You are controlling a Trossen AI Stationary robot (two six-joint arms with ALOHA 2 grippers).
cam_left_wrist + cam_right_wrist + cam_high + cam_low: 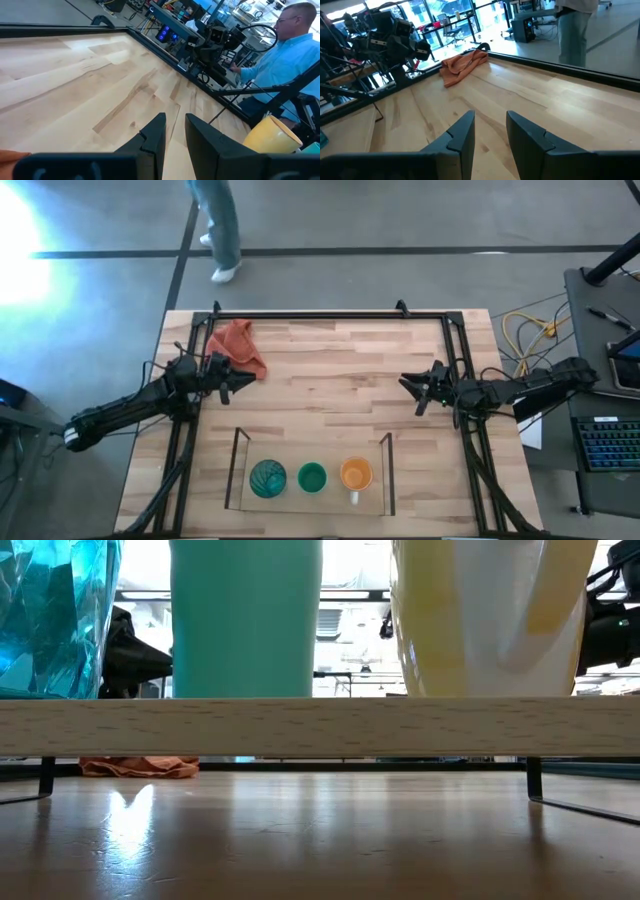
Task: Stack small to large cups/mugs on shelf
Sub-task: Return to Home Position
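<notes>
The shelf [388, 475] sat at six o'clock on the table [330, 360]. It held the teal tumbler [267, 478] at its nine o'clock end, the orange mug [356, 474] at three o'clock and the green cup [312, 477] between them. The left gripper [238, 377] at nine o'clock and the right gripper [408, 383] at three o'clock hovered with jaws slightly parted and empty.

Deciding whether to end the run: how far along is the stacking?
Done: nothing yet; teal tumbler, green cup and orange mug all stand abreast on the shelf. In hand: nothing; the left tool and right tool hover open and empty over the table, away from the shelf. Left: all the stacking, since no cup sits in another yet.
</notes>
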